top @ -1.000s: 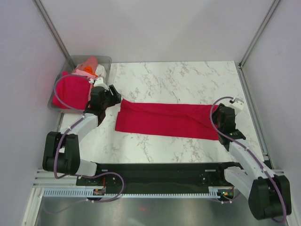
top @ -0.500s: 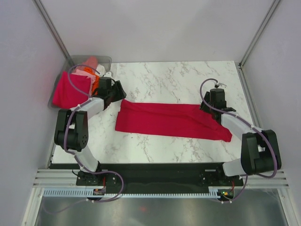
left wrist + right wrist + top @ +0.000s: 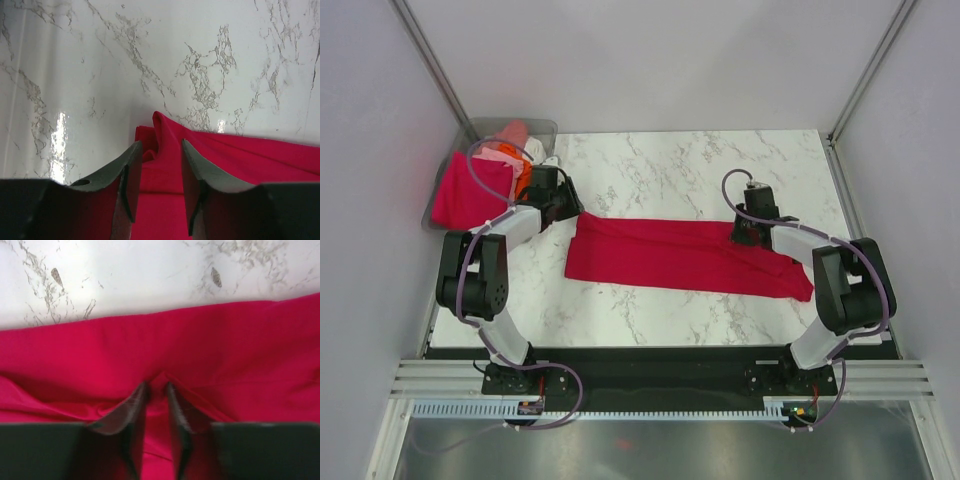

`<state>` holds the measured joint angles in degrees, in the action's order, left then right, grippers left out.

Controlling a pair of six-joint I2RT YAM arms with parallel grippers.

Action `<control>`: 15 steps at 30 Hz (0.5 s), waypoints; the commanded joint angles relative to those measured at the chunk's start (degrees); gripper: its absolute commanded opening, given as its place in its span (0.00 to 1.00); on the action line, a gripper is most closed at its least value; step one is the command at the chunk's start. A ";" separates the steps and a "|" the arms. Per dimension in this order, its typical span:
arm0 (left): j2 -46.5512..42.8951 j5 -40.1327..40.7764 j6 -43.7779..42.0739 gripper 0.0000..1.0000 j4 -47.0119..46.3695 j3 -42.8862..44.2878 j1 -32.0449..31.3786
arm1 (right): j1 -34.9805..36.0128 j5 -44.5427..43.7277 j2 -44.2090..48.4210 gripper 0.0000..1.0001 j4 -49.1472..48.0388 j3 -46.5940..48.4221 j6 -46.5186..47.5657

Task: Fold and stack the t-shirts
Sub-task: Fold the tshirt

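A crimson t-shirt (image 3: 680, 255) lies folded into a long strip across the middle of the marble table. My left gripper (image 3: 570, 205) is at its far left corner. In the left wrist view the left gripper (image 3: 160, 147) is open, its jaws straddling a raised fold of the crimson t-shirt (image 3: 250, 155). My right gripper (image 3: 745, 235) is on a fold inside the far edge, about two-thirds of the way to the right end. In the right wrist view the right gripper (image 3: 156, 387) is shut on a pinched ridge of the crimson t-shirt (image 3: 150, 345).
A clear grey bin (image 3: 548, 125) stands at the back left. A magenta-pink shirt (image 3: 470, 190) hangs over its edge. Orange (image 3: 523, 172), pale pink (image 3: 505, 140) and white (image 3: 545, 155) cloth lie in it. Metal frame posts (image 3: 865, 80) rise at the back corners.
My right gripper has moved from the shirt's right end leftward to a fold inside its far edge and closed on the cloth. My left gripper has shifted slightly right onto the shirt's corner.
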<state>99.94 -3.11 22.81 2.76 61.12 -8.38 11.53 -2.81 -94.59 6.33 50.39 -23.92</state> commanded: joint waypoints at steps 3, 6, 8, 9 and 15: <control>0.08 1.09 -2.07 0.40 0.22 1.63 -0.14 | 0.77 2.28 2.12 0.08 0.27 -1.25 0.81; -0.18 1.36 -2.15 0.36 0.22 1.54 -0.14 | 1.04 2.54 6.86 0.03 0.53 -3.97 0.55; -0.27 1.45 -2.07 0.35 0.22 1.46 -0.14 | 1.13 2.63 10.90 0.00 1.84 -5.03 0.54; -0.36 1.36 -1.98 0.35 0.22 1.46 -0.14 | 1.13 2.72 12.22 0.00 2.28 -6.26 0.46; -0.62 1.71 -1.98 0.31 0.22 1.11 -0.14 | 1.13 7.20 20.93 0.01 4.66 -10.04 -0.77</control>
<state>99.94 -2.57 22.79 3.38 61.12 -8.38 12.53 0.78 -76.86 9.91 42.06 -23.92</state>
